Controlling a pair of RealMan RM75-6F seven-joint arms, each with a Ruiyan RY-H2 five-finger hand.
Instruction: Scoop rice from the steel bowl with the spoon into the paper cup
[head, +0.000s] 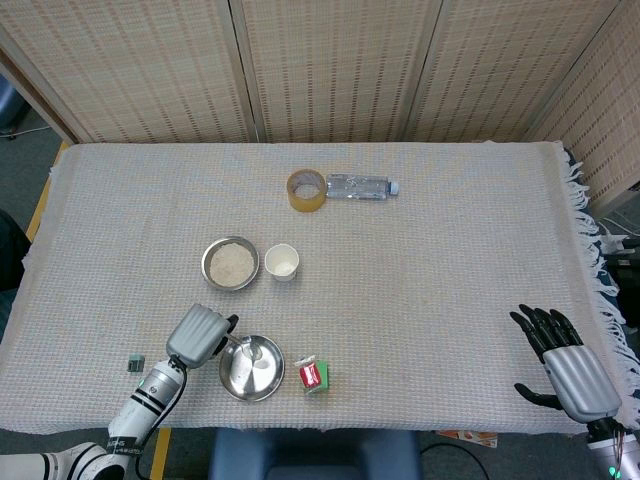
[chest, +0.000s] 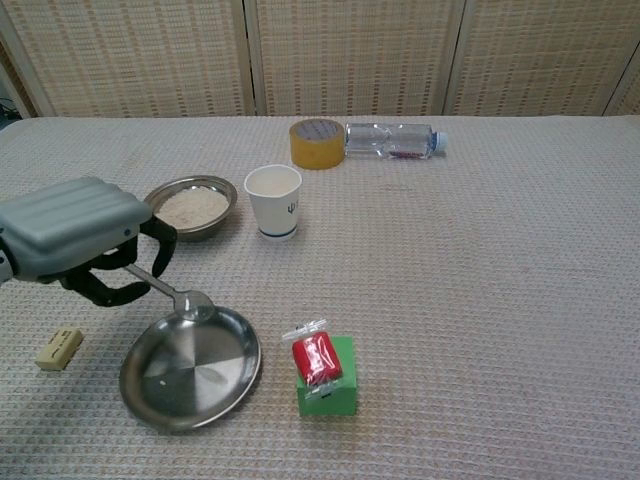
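- The left robot hand (chest: 75, 232) grips the handle of the spoon (chest: 178, 297), fingers curled round it; the spoon's bowl sits over the far rim of the empty steel plate (chest: 215, 375), whether touching it I cannot tell
- The steel bowl (chest: 190, 207) with rice lies beyond that robot hand, just to its right in the chest view; the rice fills its bottom in a flat pale layer
- The paper cup (chest: 273, 200) stands upright just beside the bowl, on the side away from the left robot hand; its contents cannot be made out
- The right robot hand (head: 566, 361) hangs at the bench's (head: 450, 250) near right corner, well apart from everything; its fingers are spread and it holds nothing
- Right of the plate stands a green block (chest: 330, 388) with a red wrapped packet (chest: 315, 355) on top
- A small beige eraser-like piece (chest: 58, 348) lies below the left robot hand, near the bench edge
- Far beyond the cup, a roll of yellow tape (chest: 316, 143) touches a clear plastic bottle (chest: 390, 139) lying on its side
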